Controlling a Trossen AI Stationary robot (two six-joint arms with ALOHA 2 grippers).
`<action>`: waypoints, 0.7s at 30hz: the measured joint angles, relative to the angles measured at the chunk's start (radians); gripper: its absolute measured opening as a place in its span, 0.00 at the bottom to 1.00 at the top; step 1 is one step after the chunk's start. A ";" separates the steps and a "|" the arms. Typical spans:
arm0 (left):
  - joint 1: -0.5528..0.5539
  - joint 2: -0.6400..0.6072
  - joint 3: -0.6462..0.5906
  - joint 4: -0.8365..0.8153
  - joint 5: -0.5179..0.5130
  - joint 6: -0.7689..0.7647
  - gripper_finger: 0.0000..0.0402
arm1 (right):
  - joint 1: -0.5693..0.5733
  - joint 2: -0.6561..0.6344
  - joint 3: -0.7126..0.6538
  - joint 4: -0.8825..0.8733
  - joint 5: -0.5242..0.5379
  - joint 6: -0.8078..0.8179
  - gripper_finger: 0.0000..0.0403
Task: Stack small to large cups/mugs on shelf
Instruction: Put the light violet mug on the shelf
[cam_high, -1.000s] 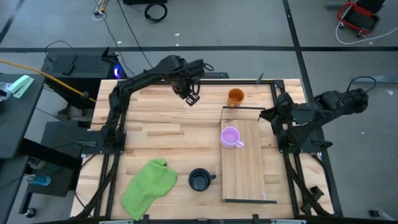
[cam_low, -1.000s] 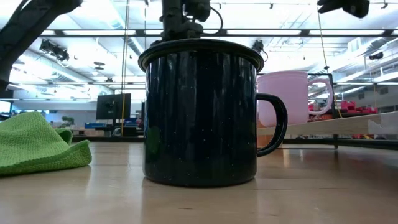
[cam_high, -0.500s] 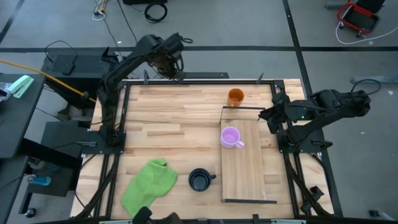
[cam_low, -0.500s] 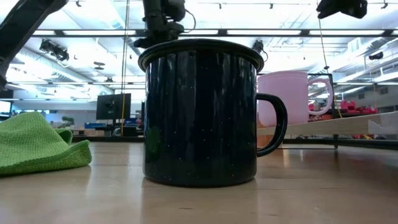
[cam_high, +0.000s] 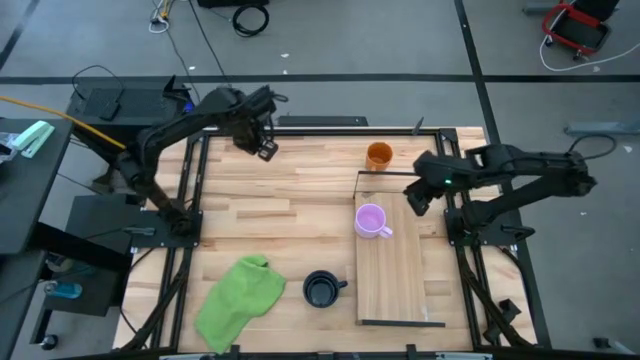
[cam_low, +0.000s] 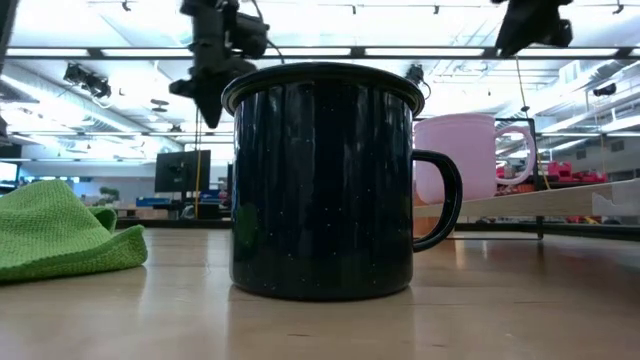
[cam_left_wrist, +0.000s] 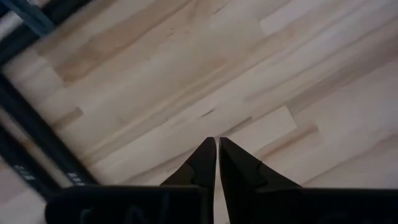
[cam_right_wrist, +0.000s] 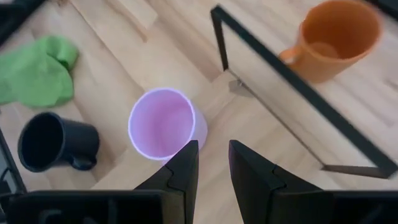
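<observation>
The light purple mug (cam_high: 370, 220) stands upright, on its base, on the far end of the light-wood shelf (cam_high: 395, 275). The orange mug (cam_high: 379, 155) stands on the tabletop just beyond the shelf's black wire end frame (cam_right_wrist: 280, 74). The black mug (cam_high: 321, 289) stands on the tabletop left of the shelf, near the front. My right gripper (cam_high: 412, 200) hangs open over the shelf's far right corner, right of the purple mug (cam_right_wrist: 165, 121), with nothing between its fingers. My left gripper (cam_high: 264, 150) points down over the table's far left part, shut and empty.
A crumpled green cloth (cam_high: 240, 300) lies at the near left of the tabletop. Bare planks stretch between my left gripper and the mugs. Black frame rails (cam_high: 300, 122) run along the table's far edge and sides.
My left gripper has swung from near the table's far middle toward the left edge, passing over the far rail and coming back down over the planks. My right gripper has moved toward the table's left, from beside the shelf to over its far right corner, tipping further downward.
</observation>
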 joint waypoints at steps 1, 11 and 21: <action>0.000 -0.026 -0.045 0.032 0.001 -0.013 0.06 | -0.011 0.020 0.000 0.006 -0.027 -0.011 0.24; -0.045 -0.185 -0.363 0.202 0.004 -0.058 0.09 | -0.037 0.204 0.000 0.050 -0.113 -0.044 0.24; -0.096 -0.210 -0.486 0.283 0.005 -0.099 0.08 | -0.037 0.329 0.000 0.089 -0.139 -0.055 0.27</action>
